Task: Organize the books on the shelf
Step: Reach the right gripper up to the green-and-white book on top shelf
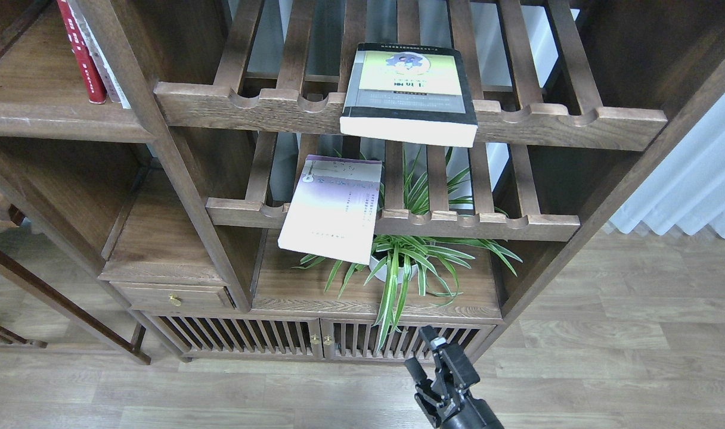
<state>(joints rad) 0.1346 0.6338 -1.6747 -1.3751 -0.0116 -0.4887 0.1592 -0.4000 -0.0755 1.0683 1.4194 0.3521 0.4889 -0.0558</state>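
Walnut bookcase: hand below, spread, empty. Lavender book up-left overhangs rack; grip free edge squarely, carry to solid shelf.

You get bright, even daylight; the source seems to be the white sheer curtain. Left of it, the thin pale lavender-white paperback glares, print washed out. Focus sharp; shadows soft.
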